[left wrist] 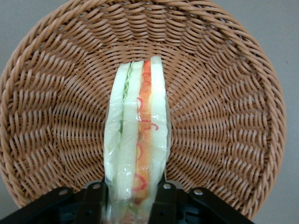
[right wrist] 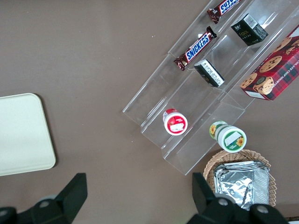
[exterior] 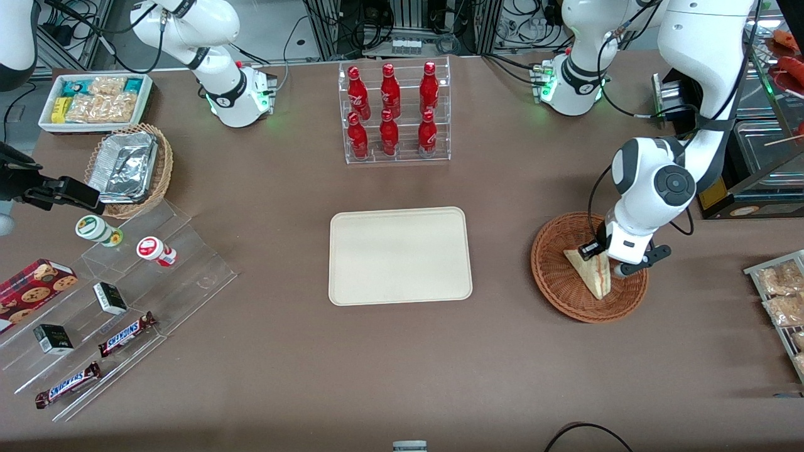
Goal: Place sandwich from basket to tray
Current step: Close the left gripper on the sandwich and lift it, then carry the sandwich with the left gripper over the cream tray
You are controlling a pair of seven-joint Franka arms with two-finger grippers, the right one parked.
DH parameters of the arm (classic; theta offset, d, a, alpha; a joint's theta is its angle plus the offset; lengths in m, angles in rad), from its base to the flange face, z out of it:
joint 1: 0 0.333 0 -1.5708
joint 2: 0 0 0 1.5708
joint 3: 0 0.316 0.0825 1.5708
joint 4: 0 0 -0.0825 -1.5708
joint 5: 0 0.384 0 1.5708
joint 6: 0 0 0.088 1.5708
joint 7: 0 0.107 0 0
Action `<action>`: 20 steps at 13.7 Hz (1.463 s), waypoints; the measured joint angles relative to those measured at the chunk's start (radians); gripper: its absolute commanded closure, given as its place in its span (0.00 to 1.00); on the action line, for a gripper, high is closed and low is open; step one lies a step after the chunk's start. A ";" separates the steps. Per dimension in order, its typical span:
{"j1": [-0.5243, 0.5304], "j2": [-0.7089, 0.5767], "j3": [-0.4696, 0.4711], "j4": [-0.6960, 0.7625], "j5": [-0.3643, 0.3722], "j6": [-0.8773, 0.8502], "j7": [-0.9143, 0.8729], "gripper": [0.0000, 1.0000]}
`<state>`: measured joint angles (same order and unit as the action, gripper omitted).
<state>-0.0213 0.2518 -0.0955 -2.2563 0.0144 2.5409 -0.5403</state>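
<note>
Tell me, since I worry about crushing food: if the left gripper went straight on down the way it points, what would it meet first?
Likely the sandwich itself: the gripper straddles it, one of the fingers on each side. Under it lies the basket floor.

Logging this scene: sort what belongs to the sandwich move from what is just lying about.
Job: sandwich, basket, tray, end effector straddling the sandwich in the basket.

Lying about: red bottles, Snickers bars, foil containers, cookie box.

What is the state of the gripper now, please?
Left gripper: down in the basket, fingers on both sides of the sandwich, shut on it.
</note>
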 measured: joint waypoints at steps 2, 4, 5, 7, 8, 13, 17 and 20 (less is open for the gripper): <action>0.000 -0.002 -0.011 0.009 0.000 -0.001 -0.002 1.00; 0.000 -0.010 -0.017 0.026 0.000 -0.024 -0.002 1.00; 0.000 -0.019 -0.020 0.044 0.000 -0.060 -0.002 1.00; -0.001 -0.041 -0.032 0.107 0.000 -0.176 -0.002 1.00; -0.007 -0.050 -0.036 0.152 0.000 -0.251 -0.002 1.00; -0.109 -0.059 -0.042 0.372 0.000 -0.531 -0.058 1.00; -0.253 -0.027 -0.047 0.461 0.000 -0.568 -0.195 1.00; -0.392 0.049 -0.050 0.551 0.000 -0.567 -0.286 1.00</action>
<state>-0.4136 0.3006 -0.1457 -1.7056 0.0144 1.9741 -0.8262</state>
